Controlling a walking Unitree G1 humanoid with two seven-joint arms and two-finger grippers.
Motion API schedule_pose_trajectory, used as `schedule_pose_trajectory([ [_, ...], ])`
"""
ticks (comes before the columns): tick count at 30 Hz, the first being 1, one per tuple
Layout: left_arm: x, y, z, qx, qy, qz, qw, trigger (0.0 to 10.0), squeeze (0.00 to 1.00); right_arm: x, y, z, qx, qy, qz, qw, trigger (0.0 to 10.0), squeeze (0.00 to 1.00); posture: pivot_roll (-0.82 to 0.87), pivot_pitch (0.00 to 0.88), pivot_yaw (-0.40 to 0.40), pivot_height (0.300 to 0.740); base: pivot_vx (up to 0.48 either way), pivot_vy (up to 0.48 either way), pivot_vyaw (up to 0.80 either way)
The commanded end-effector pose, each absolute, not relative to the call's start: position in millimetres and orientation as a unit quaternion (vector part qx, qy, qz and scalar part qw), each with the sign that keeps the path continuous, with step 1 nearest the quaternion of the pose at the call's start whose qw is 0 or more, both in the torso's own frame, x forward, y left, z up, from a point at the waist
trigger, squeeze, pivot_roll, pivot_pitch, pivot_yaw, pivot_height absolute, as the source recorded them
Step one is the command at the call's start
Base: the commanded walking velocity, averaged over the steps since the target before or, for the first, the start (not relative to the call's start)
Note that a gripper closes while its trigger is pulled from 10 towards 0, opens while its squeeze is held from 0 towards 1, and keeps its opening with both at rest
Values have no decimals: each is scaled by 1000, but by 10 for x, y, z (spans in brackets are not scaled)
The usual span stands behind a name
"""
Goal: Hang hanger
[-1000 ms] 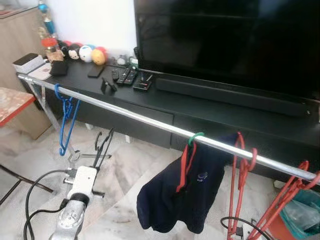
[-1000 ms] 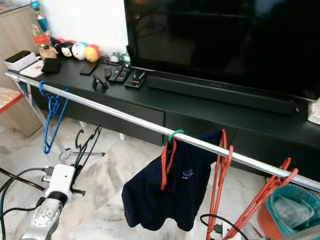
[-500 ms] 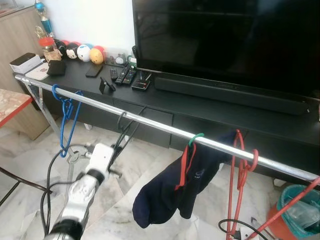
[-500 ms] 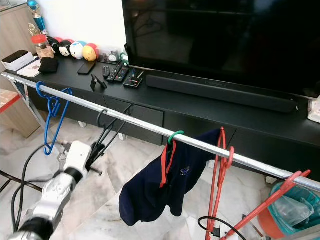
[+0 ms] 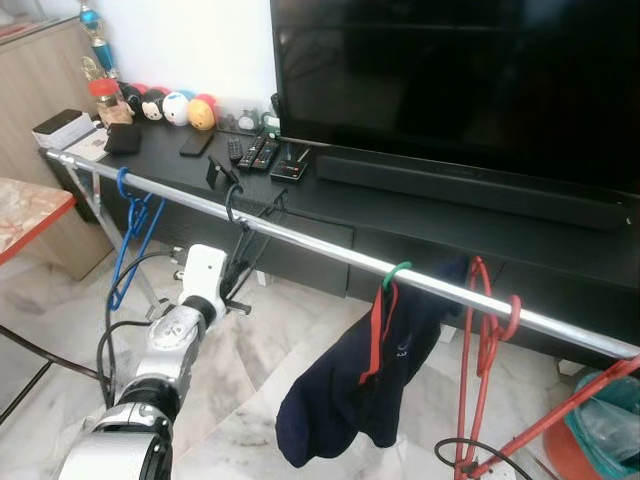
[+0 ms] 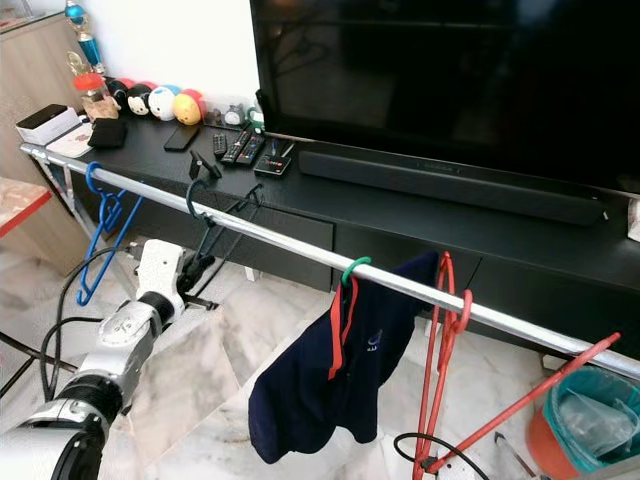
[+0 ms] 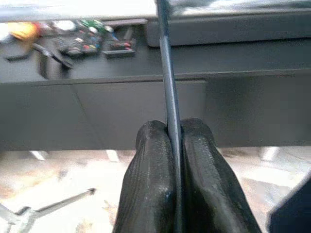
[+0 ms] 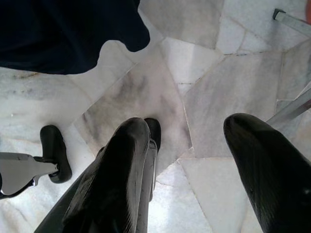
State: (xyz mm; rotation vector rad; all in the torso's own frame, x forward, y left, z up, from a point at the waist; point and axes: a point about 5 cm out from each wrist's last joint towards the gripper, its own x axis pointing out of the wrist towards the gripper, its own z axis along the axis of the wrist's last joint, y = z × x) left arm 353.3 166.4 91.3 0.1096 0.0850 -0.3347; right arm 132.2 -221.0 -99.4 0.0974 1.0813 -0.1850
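A black hanger (image 5: 248, 235) has its hook over the silver rail (image 5: 330, 255), between the blue hanger (image 5: 128, 240) and the navy garment (image 5: 350, 400). My left gripper (image 5: 234, 280) is just below the rail, shut on the hanger's thin lower bar (image 7: 167, 92). In the left wrist view both fingertips (image 7: 153, 160) are pressed against that bar. My right gripper (image 8: 194, 136) hangs open over the marble floor, next to the garment's hem (image 8: 63, 29).
Red hangers (image 5: 482, 340) hang on the rail's right part. Behind the rail stands a black TV console (image 5: 420, 215) with remotes (image 5: 262, 155), plush toys and a large TV (image 5: 460, 80). A teal bin (image 5: 610, 425) is at the far right and a red-topped table (image 5: 25, 210) at the left.
My left gripper has lifted the black hanger from a little below the rail up to the rail, and its hook now sits over the rail. The camera has shifted slightly.
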Motion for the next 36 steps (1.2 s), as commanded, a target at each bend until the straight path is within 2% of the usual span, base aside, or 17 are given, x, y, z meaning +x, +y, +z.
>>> schedule_pose_trajectory([
  [1,3572,1505,936,64,59,-224,971,10000,0,1311,-2188,-1001,53,513,-92,852,10000,0,-1,0,50,740,0,0,0],
  [5,3570,1380,923,84,75,-276,955,10000,0,1297,-2163,-1010,56,513,-91,852,10000,0,-7,0,68,740,0,0,0],
  [15,3620,1233,952,100,93,-295,946,10000,0,1280,-2125,-1022,64,513,-92,851,10000,0,-18,0,83,740,0,0,0],
  [21,3643,1213,949,107,101,-276,950,10000,0,1286,-2116,-1022,66,512,-93,851,10000,0,-22,0,84,740,0,0,0],
  [31,3683,1295,904,121,129,-191,966,10000,0,1310,-2155,-1007,63,510,-93,853,10000,0,-28,0,54,740,0,0,0],
  [36,3659,1315,847,113,143,-182,966,10000,0,1325,-2182,-997,58,509,-90,854,10000,0,-28,0,42,740,0,0,0],
])
